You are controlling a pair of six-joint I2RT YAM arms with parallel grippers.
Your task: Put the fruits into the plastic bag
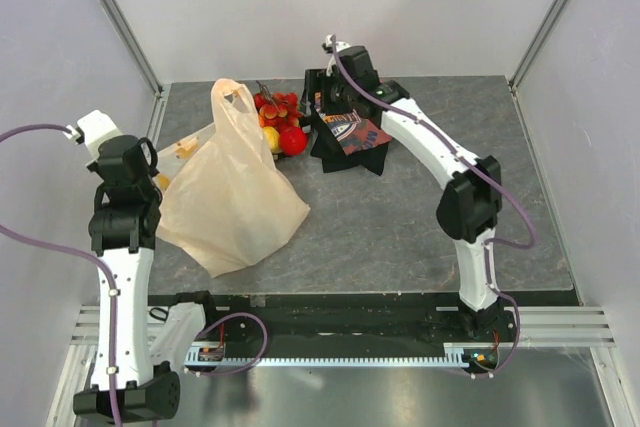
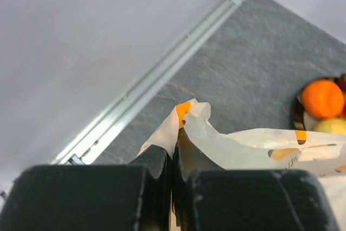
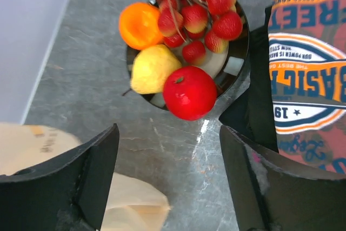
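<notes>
Fruits (image 3: 193, 52), a shiny red apple (image 3: 189, 92) foremost, lie on a dark round plate (image 3: 241, 47) beneath the wide-spread right tool (image 3: 168, 139); the left tool (image 2: 173, 171) pinches the crinkly cream plastic bag (image 1: 235, 202), probably propping it open.

Plastic bag (image 1: 232, 192) on counter (image 1: 420, 227), left of centre. Plate (image 3: 243, 47) behind its right side — apple (image 1: 293, 140) at front, pear (image 1: 270, 137) left of it, berries (image 1: 278, 104) behind. Cloth (image 1: 345, 137) just right of plate.
</notes>
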